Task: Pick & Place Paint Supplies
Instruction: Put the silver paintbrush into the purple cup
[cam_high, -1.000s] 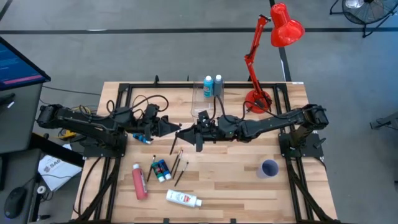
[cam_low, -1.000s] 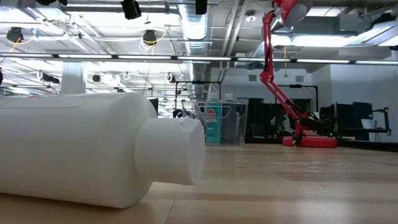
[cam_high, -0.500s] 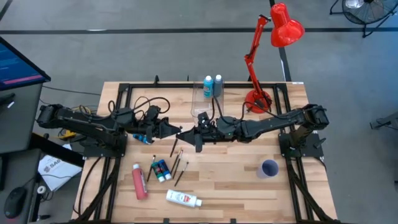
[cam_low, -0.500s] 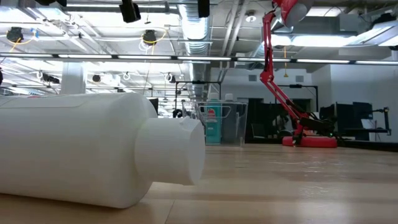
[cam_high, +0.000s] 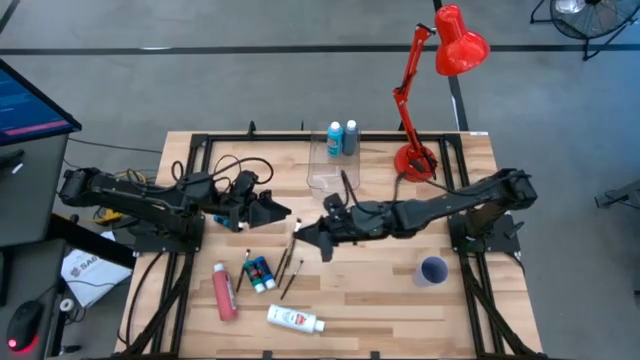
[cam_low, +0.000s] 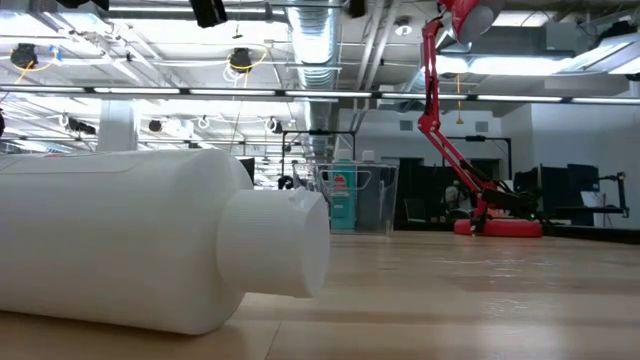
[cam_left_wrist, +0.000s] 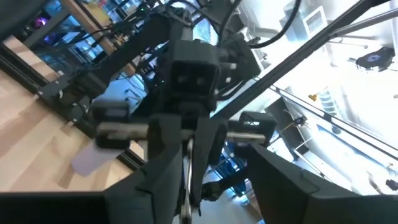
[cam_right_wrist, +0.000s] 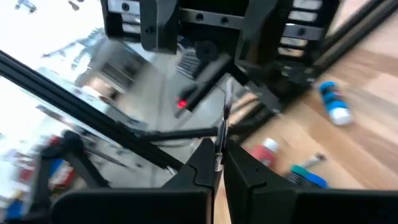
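My right tool (cam_high: 300, 233) pinches a thin paintbrush (cam_right_wrist: 222, 127) above the middle of the surface (cam_high: 380, 290).

My fingers (cam_right_wrist: 202, 163) press together on its handle — the brush stands up between them. My left tool (cam_high: 283, 212) hangs just beside, spread and holding nothing. More brushes (cam_high: 291, 272), small blue-green bottles (cam_high: 259, 272), a pink-red bottle (cam_high: 224, 292) and a white bottle (cam_high: 295, 319) lie on the surface; two bottles (cam_high: 341, 137) stand in the clear box (cam_high: 322, 170).

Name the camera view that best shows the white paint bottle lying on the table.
The high view: the whole white plastic paint bottle lies on its side near the front edge. The low view fills with its body and cap. The wrist views do not show it.
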